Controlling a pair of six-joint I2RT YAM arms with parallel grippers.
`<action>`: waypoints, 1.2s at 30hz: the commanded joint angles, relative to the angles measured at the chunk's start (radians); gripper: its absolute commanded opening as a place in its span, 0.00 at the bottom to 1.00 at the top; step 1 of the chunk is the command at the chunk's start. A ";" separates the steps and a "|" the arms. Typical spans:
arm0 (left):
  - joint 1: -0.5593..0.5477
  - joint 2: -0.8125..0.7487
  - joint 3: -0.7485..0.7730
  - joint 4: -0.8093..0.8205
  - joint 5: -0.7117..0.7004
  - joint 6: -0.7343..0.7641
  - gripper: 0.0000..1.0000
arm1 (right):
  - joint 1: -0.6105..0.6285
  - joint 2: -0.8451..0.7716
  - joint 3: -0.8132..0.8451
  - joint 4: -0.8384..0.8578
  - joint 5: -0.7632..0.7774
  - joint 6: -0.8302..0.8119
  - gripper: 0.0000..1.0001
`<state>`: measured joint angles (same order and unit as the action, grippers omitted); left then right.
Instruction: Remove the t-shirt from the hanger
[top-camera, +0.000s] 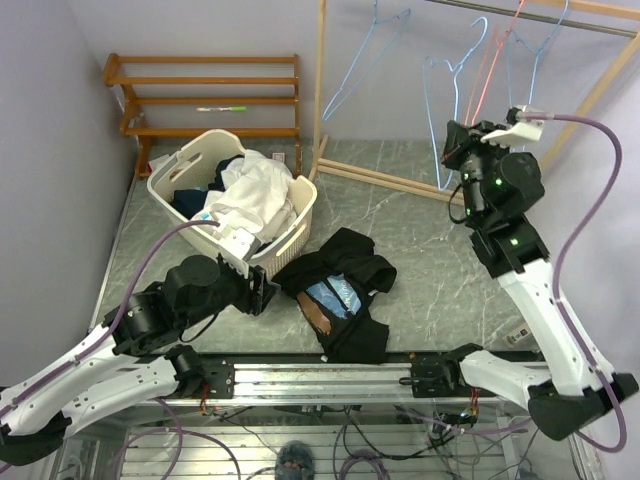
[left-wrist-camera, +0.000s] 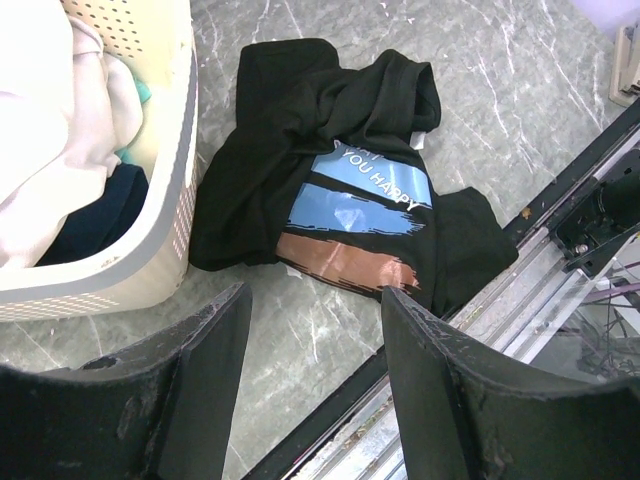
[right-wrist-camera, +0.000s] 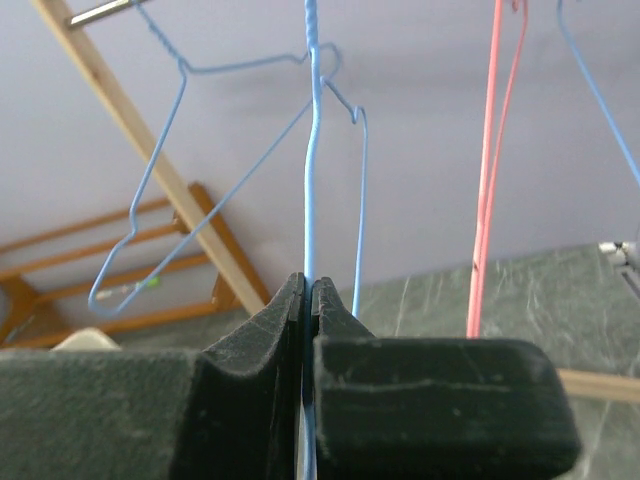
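The black t-shirt (top-camera: 340, 290) (left-wrist-camera: 350, 190) lies crumpled on the grey marbled table (top-camera: 420, 270), free of any hanger, its blue and brown print facing up, just beside the cream laundry basket (top-camera: 300, 215) (left-wrist-camera: 170, 220). The left gripper (top-camera: 262, 293) (left-wrist-camera: 315, 380) hovers low near the shirt's edge, its fingers spread with nothing between them. The right gripper (top-camera: 452, 142) (right-wrist-camera: 308, 292) is raised at the wooden rack (top-camera: 320, 90), its jaws pressed together on the thin wire of a light blue hanger (right-wrist-camera: 310, 150), with a red hanger (right-wrist-camera: 480, 200) hanging close by

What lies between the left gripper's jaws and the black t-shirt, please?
Only a bare strip of marbled table separates the left gripper from the t-shirt, shown in the left wrist view.
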<state>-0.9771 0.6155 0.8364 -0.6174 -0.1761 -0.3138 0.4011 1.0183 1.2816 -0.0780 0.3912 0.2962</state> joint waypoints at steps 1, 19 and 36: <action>0.000 -0.015 -0.009 0.030 0.015 0.001 0.66 | -0.002 0.083 -0.007 0.332 0.107 -0.095 0.00; -0.002 -0.024 -0.010 0.031 0.023 0.003 0.66 | -0.006 0.388 0.194 0.499 0.118 -0.223 0.00; -0.002 -0.021 -0.010 0.031 0.023 0.002 0.66 | -0.056 0.549 0.344 0.296 0.083 -0.169 0.00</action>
<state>-0.9771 0.5980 0.8360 -0.6170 -0.1711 -0.3134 0.3641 1.5536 1.5826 0.2672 0.4919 0.0978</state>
